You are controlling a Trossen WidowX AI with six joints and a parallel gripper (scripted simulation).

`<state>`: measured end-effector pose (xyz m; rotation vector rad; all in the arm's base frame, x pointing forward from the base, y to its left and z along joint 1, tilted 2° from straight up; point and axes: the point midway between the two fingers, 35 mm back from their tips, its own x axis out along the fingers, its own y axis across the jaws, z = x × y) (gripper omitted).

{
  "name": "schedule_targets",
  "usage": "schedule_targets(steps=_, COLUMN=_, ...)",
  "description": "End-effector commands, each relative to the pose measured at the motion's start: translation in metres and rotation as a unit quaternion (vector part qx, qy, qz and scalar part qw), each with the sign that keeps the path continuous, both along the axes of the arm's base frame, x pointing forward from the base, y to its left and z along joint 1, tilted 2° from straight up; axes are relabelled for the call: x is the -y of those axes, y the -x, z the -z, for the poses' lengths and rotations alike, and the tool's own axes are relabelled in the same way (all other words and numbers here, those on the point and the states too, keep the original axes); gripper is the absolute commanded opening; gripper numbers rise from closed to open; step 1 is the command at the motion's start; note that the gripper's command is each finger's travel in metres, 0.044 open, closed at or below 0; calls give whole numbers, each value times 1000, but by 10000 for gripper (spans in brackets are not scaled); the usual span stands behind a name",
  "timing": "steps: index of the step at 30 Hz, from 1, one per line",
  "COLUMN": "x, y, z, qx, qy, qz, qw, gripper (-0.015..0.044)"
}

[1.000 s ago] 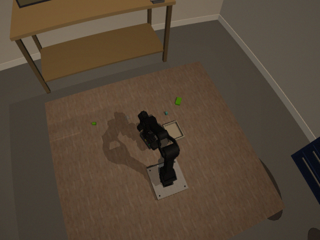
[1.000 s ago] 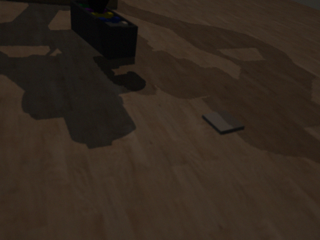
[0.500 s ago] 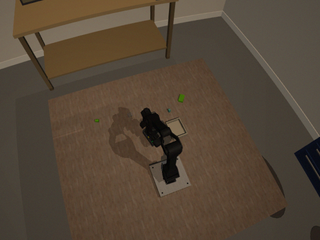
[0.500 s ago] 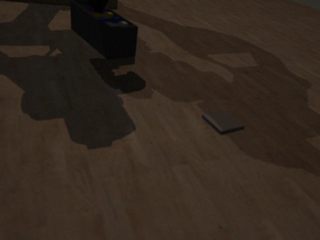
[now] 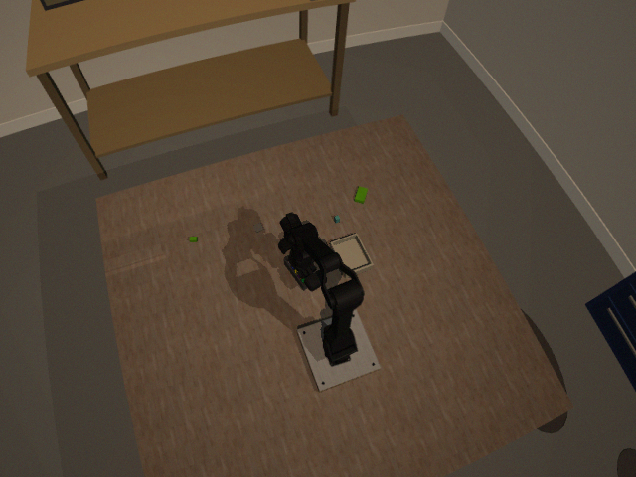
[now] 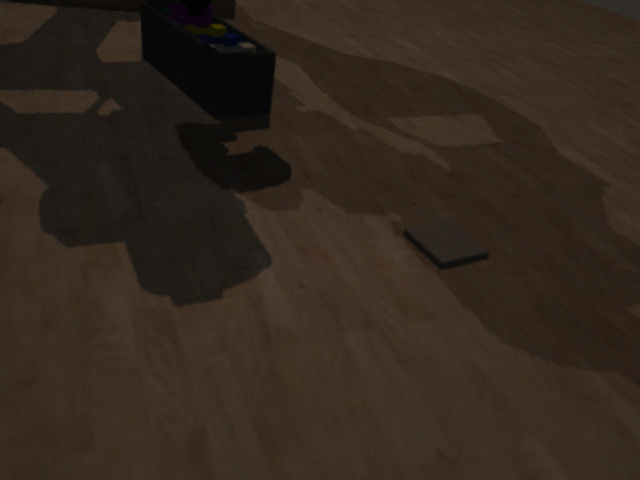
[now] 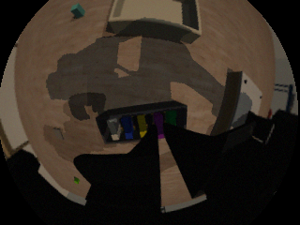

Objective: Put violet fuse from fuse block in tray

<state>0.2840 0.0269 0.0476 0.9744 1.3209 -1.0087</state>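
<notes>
The dark fuse block [image 6: 206, 77] [image 7: 145, 108] stands on the floor mat with a row of fuses in it. The violet fuse [image 6: 190, 16] [image 7: 159, 121] is between the green fuse [image 7: 172, 117] and the yellow fuse [image 7: 142, 123] [image 6: 205, 29]. My gripper [image 7: 159, 127] [image 6: 200, 6] is shut on the violet fuse, which stands somewhat higher than its neighbours; its lower end is hidden, so whether it is clear of the slot cannot be told. The beige tray [image 5: 365, 267] [image 7: 155, 31] stands beside the block, with nothing seen in it.
A blue fuse [image 7: 127, 127] and a whitish fuse [image 7: 113, 126] fill the block's other end. A teal cube [image 5: 337, 219] [image 7: 78, 10], a green brick [image 5: 361, 194], a small green piece [image 5: 193, 238] and a flat grey plate [image 6: 447, 242] [image 5: 258, 227] lie around.
</notes>
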Motion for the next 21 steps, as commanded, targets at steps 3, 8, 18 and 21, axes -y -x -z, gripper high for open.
schedule_targets(steps=3, x=0, y=-1, z=-5, qx=2, qy=0, qz=0, qw=1000, gripper=0)
schedule_targets(steps=8, x=0, y=-1, z=-7, qx=2, qy=1, qz=0, qw=1000, gripper=0)
schedule_targets(steps=18, x=0, y=-1, z=-12, qx=2, qy=1, qz=0, qw=1000, gripper=0)
schedule_targets(steps=21, x=0, y=-1, z=-13, qx=2, qy=1, qz=0, qw=1000, gripper=0)
